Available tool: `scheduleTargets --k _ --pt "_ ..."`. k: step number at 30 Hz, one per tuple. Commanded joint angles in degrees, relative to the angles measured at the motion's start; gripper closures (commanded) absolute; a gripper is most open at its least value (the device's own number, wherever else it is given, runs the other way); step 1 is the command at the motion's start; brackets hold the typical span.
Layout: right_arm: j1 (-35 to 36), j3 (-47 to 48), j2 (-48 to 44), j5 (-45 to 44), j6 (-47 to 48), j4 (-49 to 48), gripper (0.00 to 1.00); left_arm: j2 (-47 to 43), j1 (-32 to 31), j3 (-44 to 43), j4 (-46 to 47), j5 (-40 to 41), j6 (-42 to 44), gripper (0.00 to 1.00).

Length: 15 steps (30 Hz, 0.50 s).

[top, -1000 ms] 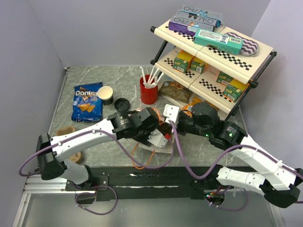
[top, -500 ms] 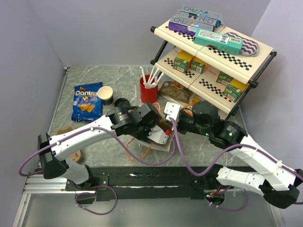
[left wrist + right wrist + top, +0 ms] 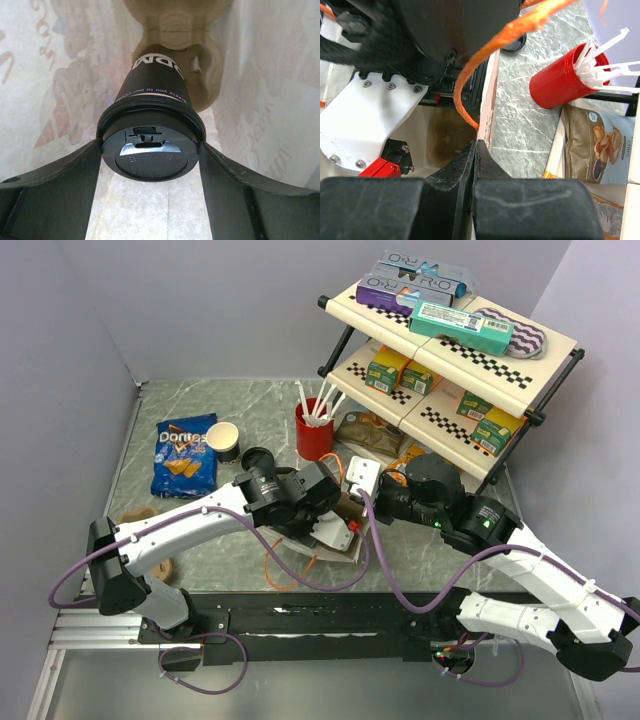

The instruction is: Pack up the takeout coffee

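Paper bag [image 3: 338,548] common to all: overhead from high behind it; left-wrist close-up inside it; right-wrist close-up along its rim.

- Left arm [image 3: 180,537]: white shell links joined by round black joint housings, rising from a black base [image 3: 110,590].
- Right arm [image 3: 560,590]: the same white links and black joints, with small green lights [image 3: 437,525] on the dark housings.
- Purple cable [image 3: 70,585]: one runs in loose loops along each arm.
- Left hand [image 3: 150,146]: two broad, smooth, matte-black fingers [image 3: 55,195], one with a small hole near its root.
- Left wrist plate [image 3: 375,110]: white, fixed with silver screws [image 3: 366,84]. A red bracket [image 3: 382,167] with dark bolts sits below it and a black braided sleeve [image 3: 355,35] above.
- Right hand [image 3: 475,150]: black, blocky fingers, lightly scuffed.
- Right wrist: a white camera block [image 3: 362,477].
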<state>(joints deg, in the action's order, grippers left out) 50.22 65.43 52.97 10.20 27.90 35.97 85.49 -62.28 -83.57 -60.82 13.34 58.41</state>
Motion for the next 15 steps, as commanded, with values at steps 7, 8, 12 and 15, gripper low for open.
scheduleTargets --k 7,8,12,15 --pt "0.3 -1.1 -1.6 1.0 3.6 -7.2 1.00 -0.5 0.3 0.5 -0.9 -1.3 1.7 0.99" --pt "0.5 -1.0 -1.5 1.1 3.8 -7.3 1.00 -0.5 0.2 1.0 -0.7 -1.0 1.7 0.99" --pt "0.9 -0.9 -1.1 1.8 4.1 -7.7 1.00 -1.2 0.3 3.7 2.4 -1.9 1.7 0.99" --pt "0.8 -1.0 -0.9 1.9 3.6 -7.8 1.00 -1.1 0.2 5.3 3.9 -2.4 1.3 0.99"
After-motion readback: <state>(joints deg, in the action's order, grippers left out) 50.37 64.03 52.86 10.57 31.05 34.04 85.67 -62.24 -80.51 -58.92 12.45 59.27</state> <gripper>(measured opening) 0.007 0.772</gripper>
